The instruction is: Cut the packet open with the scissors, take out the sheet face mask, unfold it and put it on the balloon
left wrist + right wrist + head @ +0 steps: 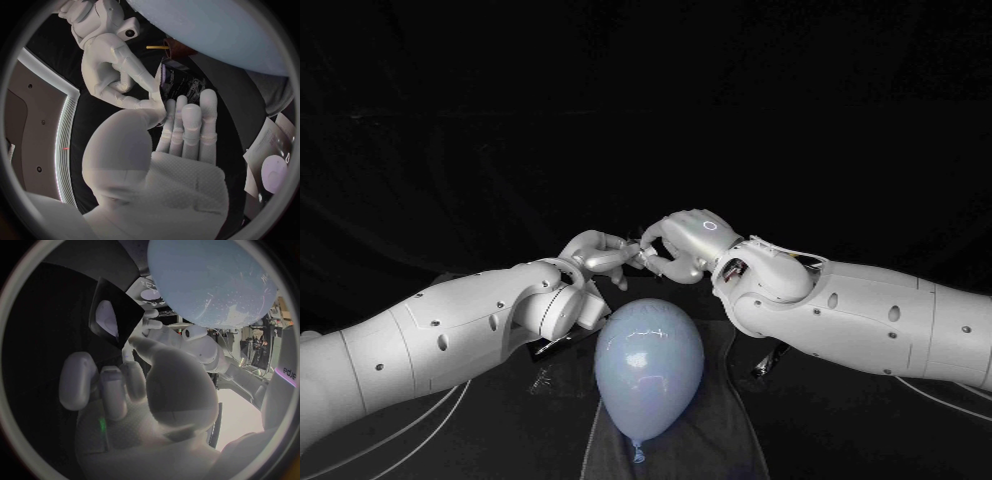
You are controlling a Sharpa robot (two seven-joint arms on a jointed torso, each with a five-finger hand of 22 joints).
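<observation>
Both hands meet just past the far end of the balloon (646,362). My right hand (684,240) pinches an edge of the one dark packet (181,87); my left hand is part open, its fingers just at the packet's edge. One balloon, lying on a grey strip (721,425) between the forearms, with the left wrist just beside it. There's open black table (877,440) on either side.

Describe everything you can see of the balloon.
The balloon is pale blue, glossy, inflated and egg-shaped, with light glinting on its skin. It lies lengthwise on a grey mat, its knotted neck pointing toward the robot. The right hand holds a dark packet beyond its far end, not on it.
</observation>
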